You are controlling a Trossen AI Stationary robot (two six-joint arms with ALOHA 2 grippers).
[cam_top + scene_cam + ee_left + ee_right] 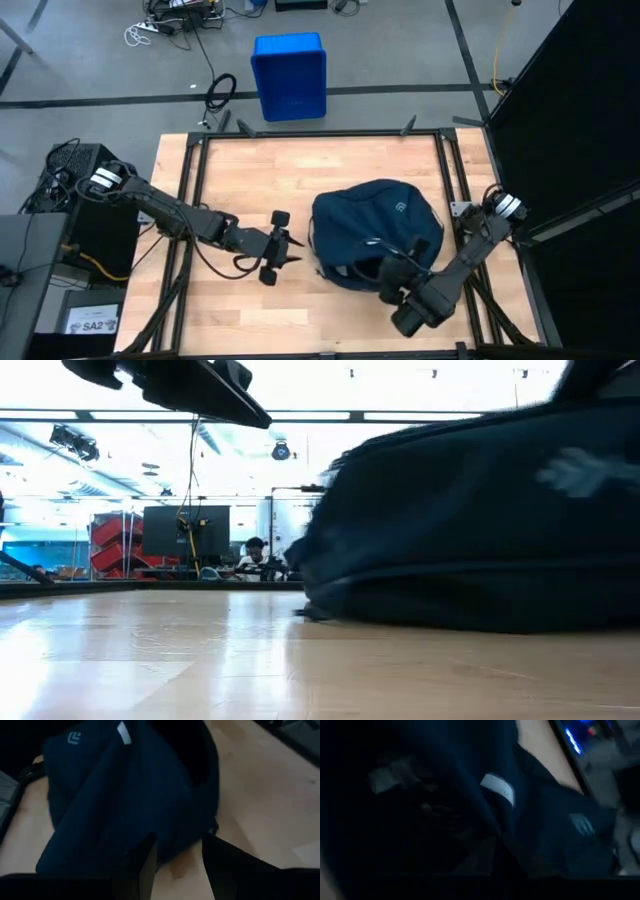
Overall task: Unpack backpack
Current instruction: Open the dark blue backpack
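The rounded dark navy fabric backpack lies toward the bench's right edge, the clenched right claw pressed against its near side, while the left claw, part-open and grasping nothing, points at it from just beside.

1. "SA2" stands on a white label off the table's left edge, near its front corner;
2. a small white logo mark, no letters, sits on the backpack; nothing else is legible.
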